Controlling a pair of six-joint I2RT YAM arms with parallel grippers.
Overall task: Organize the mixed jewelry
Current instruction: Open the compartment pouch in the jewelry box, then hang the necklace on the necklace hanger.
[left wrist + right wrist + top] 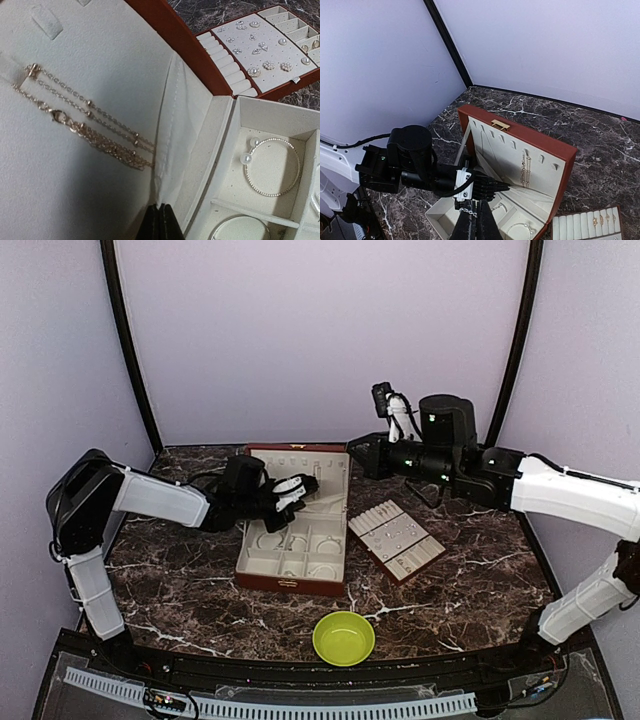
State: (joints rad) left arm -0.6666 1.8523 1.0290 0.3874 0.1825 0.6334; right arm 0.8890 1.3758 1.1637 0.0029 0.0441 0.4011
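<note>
Surface: dark marble table (470, 580) with white veins. Pale lilac walls (320, 330) on three sides, with black poles in the back corners. Lime-green bowl (344, 637) at the near edge.

Red-brown box (290, 583) sits mid-table with its lid up and cream lining. Padded tray (372, 520) is just beside it on the right.

Jewelry: thin silvery hoop (246, 159) with two pearl ends lies flat in a box compartment. Second hoop (240, 217) is in the next compartment, partly cut off. Tiny pale studs (270, 65) are pinned on the tray. Gold chains (85, 120) hang on the lid lining.

Left gripper (161, 220) is inside the box at the lid's pocket, fingers pressed together. Can't see anything pinched.

Right gripper (474, 225) hovers above the box, fingers pressed together. A silvery chain bit (465, 211) sits at the tips; can't tell if it's gripped.
</note>
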